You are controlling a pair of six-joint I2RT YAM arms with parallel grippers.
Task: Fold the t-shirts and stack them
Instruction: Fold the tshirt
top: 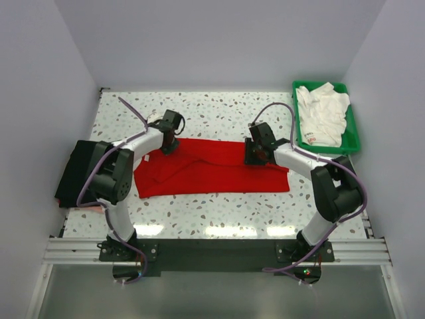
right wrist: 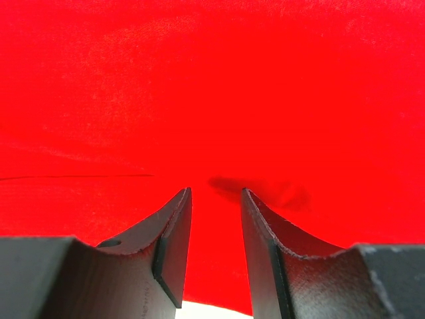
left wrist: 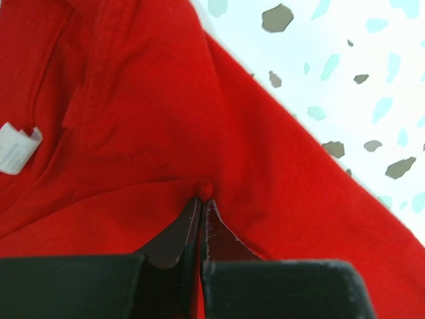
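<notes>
A bright red t-shirt lies spread across the middle of the table, folded to a long strip. My left gripper is at its back left corner. In the left wrist view, the left gripper is shut on a small pinch of the red t-shirt, with the white neck label off to the left. My right gripper is low over the shirt's back edge, right of centre. Its jaws are open, with red t-shirt cloth showing between and beyond them. A black t-shirt lies at the table's left edge. White t-shirts are piled at the back right.
A green plastic tray at the back right corner holds the white shirts. Grey walls close the speckled table on three sides. A strip of bare tabletop borders the red cloth beside the left gripper.
</notes>
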